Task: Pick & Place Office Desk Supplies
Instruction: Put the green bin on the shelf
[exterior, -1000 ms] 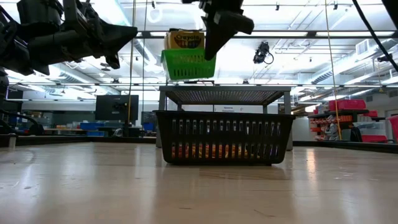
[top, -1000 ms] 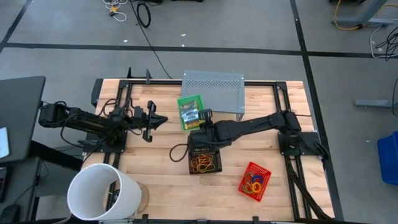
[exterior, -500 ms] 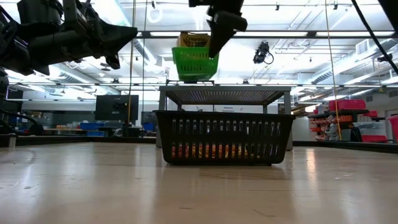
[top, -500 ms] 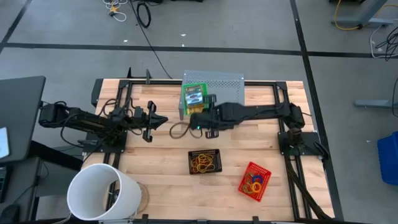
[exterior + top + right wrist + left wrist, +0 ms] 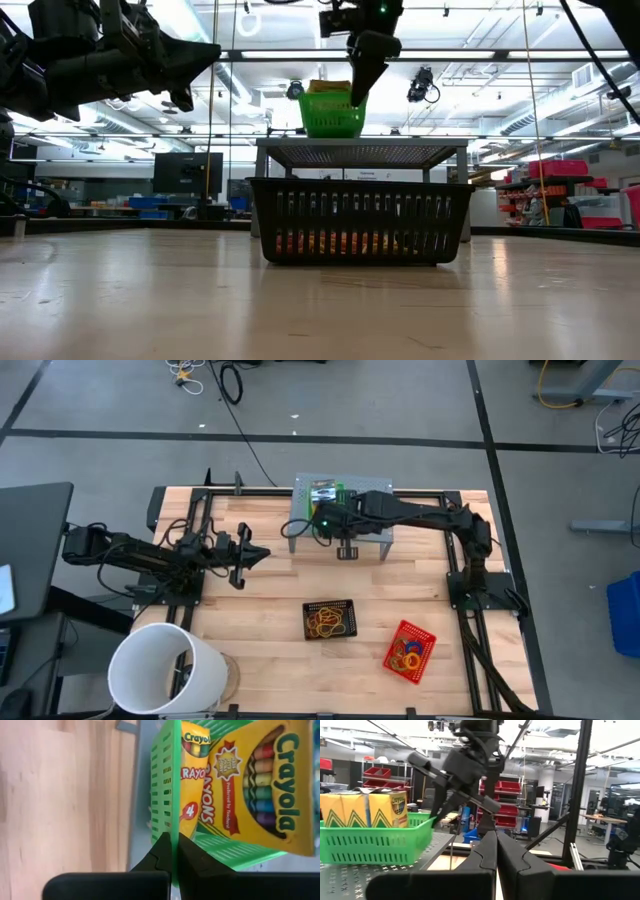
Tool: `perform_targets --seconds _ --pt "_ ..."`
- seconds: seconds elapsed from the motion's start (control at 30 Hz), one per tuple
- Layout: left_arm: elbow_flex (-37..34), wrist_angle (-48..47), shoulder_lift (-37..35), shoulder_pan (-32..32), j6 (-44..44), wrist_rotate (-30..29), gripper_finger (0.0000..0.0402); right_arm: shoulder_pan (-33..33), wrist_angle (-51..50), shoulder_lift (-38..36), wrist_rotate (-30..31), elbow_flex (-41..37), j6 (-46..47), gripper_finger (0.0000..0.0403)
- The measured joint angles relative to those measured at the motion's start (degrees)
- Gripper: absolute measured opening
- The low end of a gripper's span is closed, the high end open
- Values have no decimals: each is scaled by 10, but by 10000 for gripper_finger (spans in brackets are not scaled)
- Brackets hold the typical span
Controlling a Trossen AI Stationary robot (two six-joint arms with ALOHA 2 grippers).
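Note:
A small green mesh tray (image 5: 332,114) holding yellow-green crayon boxes (image 5: 260,785) hangs close above the top of the grey perforated stand (image 5: 350,152) at the table's far side. Whether it touches the stand I cannot tell. My right gripper (image 5: 173,852) is shut on it, and shows in the high view (image 5: 328,516) over the stand (image 5: 372,486). At the table's left, my left gripper (image 5: 262,553) waits shut on nothing, raised above the table. The left wrist view shows its fingers (image 5: 495,855) pressed together. My right gripper pinches one side wall of the green tray at its upper edge (image 5: 173,826), with one finger inside the tray and one outside. The fingers (image 5: 362,75) come steeply from above, on the tray's side toward the table's right. The tray sits about level below them, boxes upright.
On the table in front of the stand rests a black mesh tray (image 5: 330,620) of brown rubber bands. A red tray (image 5: 410,650) of coloured rings lies near the right front. At the near left corner is a big white bucket (image 5: 165,670).
My right gripper has carried the green tray toward the table's far edge and slightly up, from over the table near the black tray to above the grey stand. It rolled somewhat on the way. The tray stayed in the hold with its boxes inside.

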Motion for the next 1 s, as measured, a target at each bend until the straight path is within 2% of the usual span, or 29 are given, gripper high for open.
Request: perform_targets --seconds 0.4,0.5,0.73,1.0 --pt "0 -2 0 0 1 5 1 -20 -75 -1 -8 0 34 6" --pt "0 -2 0 0 1 5 1 -24 -81 -1 -34 0 40 6" --pt "0 -2 0 0 1 5 1 -24 -78 -1 -39 0 42 9" --pt "0 -2 0 0 1 5 1 -23 -71 0 -28 0 70 85"
